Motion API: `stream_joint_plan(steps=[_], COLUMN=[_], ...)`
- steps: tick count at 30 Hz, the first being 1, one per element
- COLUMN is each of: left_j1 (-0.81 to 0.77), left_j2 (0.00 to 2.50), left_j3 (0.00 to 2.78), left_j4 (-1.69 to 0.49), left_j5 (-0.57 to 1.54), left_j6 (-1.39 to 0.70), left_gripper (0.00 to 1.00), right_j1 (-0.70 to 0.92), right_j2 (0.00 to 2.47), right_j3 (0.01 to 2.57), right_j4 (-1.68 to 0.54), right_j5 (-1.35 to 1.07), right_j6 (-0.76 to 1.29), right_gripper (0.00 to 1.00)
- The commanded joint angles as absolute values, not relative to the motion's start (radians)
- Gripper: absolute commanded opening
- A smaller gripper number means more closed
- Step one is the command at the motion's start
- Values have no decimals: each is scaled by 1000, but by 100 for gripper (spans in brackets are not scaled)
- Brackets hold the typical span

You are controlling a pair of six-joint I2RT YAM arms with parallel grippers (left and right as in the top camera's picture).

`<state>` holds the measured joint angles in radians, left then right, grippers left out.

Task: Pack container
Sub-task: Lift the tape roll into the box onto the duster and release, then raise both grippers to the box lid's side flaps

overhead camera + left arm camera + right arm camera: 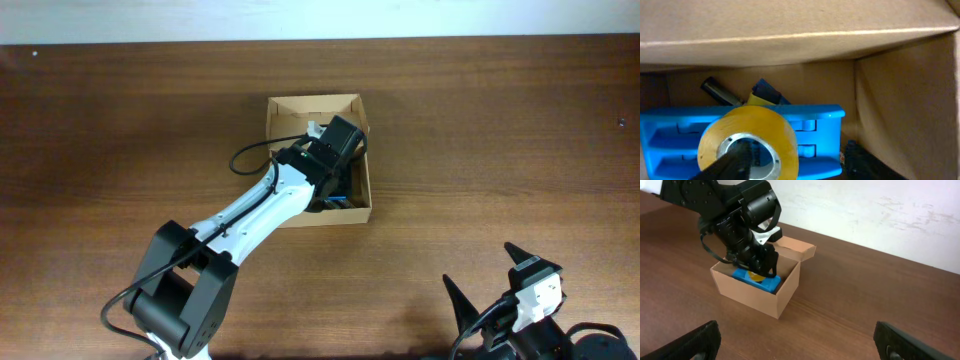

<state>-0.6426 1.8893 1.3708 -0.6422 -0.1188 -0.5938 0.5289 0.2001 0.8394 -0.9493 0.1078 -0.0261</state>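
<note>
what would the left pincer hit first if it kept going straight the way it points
Probably the yellow tape roll lying on the blue block in the container, though depth is unclear.

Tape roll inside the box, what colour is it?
The tape roll is yellow, clearest in the left wrist view.

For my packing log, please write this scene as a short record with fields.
Container: tan cardboard box, flap lid open, on brown wooden table
Contents: blue plastic block, yellow tape roll on it, black marker behind
Left claw: inside the box, open, over the tape roll
Right claw: open, empty, apart from the box
</note>
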Motion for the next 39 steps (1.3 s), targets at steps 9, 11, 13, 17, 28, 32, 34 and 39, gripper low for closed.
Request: stream_joint_plan(steps=[9,11,13,17,28,32,34,39], left_j1=[-638,-638,-638,-638,-638,-638,-638,-634], left_j2=[1711,1669,1623,1514,1463,1464,1464,1464], left_j3=[1424,1424,1424,1424,1424,1424,1424,1424], left_j4=[-643,-642,-642,-643,-643,-644,-644,-651], left_j5=[-89,-89,-90,-101,-101,-101,-101,-116], left_j6=[-591,-592,-592,-591,-591,-591,-591,-589], left_gripper=[68,70,75,100,100,100,100,100], right_j1=[523,523,523,523,523,523,523,523], right_j2=[194,194,194,194,194,194,194,195], right_j3=[839,839,839,839,839,839,839,840], right_j4=[-946,-946,-946,-947,-946,-946,-946,-843], right_j5=[117,117,117,117,117,117,117,245], right_j6=[-17,-17,-17,-17,-17,-17,-17,-50], right_gripper=[99,99,99,99,99,99,99,100])
